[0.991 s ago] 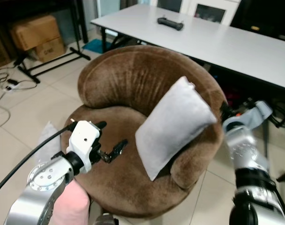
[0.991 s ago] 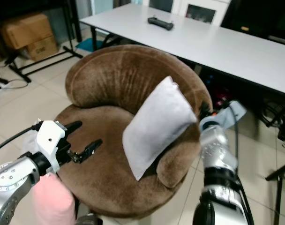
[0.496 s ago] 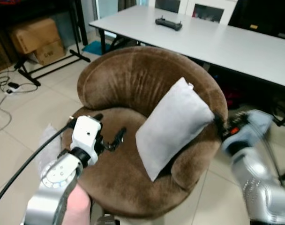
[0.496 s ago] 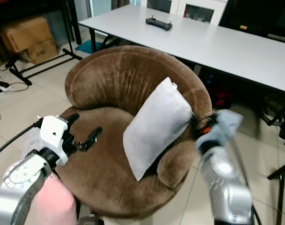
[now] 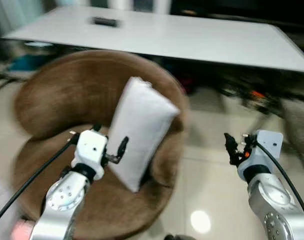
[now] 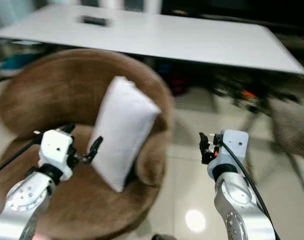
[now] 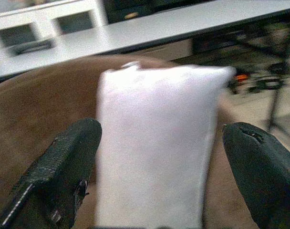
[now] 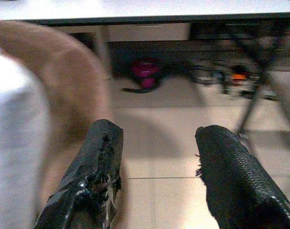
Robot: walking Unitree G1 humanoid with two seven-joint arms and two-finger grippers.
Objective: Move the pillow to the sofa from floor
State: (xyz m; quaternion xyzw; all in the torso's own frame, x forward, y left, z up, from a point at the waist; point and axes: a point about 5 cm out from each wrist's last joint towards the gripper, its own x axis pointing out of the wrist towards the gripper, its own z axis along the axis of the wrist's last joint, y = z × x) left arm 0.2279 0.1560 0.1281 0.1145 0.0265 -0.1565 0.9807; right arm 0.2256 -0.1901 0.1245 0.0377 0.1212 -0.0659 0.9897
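Pillow [image 5: 140,131] leans upright on sofa [image 5: 47,100], long axis near vertical; left gripper [image 7: 159,176] wide, facing it, nearer. Right gripper [image 8: 154,174] wide, beside sofa, empty.

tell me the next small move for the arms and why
Probably draw both arms back. The pillow already leans on the brown sofa, off the floor. The left gripper is open with its fingers apart from the pillow, and the right gripper is open over tile.
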